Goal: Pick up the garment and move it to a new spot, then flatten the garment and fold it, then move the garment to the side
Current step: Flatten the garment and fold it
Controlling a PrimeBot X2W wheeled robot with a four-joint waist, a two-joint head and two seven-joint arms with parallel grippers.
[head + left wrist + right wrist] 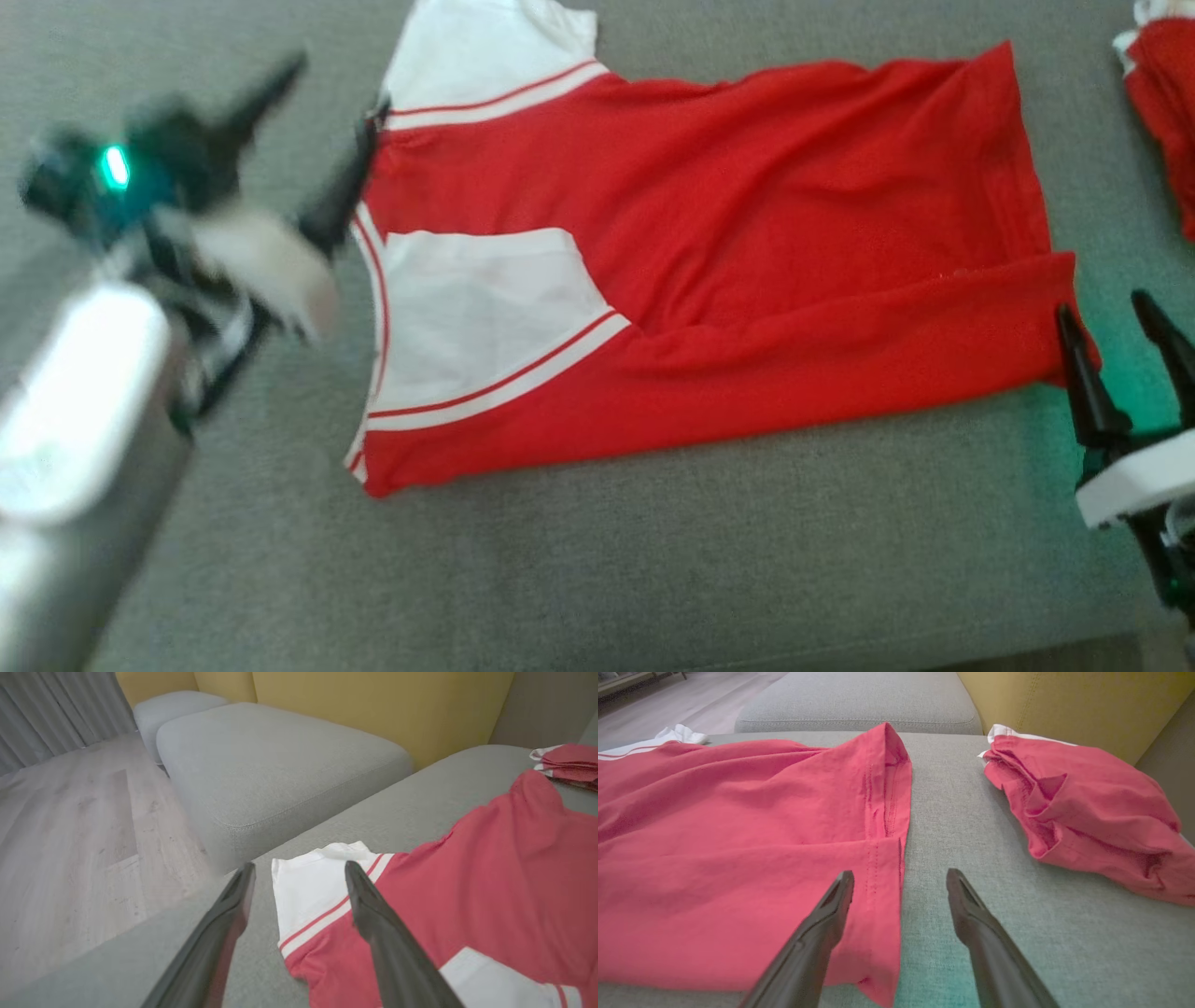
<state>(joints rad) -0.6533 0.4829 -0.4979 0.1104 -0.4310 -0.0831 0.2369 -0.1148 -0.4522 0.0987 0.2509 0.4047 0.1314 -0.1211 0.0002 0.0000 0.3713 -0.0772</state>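
At the left of the head view my left gripper [338, 89] is blurred, its two fingers spread wide with nothing between them. One fingertip sits right at the garment's left edge, and I cannot tell whether it touches the cloth. In the left wrist view that gripper [300, 865] hangs over the white sleeve [308, 891], with wooden floor [70, 835] off to the left. The garment [709, 243] – red, with white sleeves trimmed in red stripes – lies spread across the middle of the grey sofa seat [653, 560], its lower long side folded up onto the body. At the lower right my right gripper [1103, 306] is likewise released and empty, just beside the garment's hem corner – the right wrist view puts it [900, 873] astride that hem edge. At the upper right lies a second red garment [1162, 103], bunched and apart.
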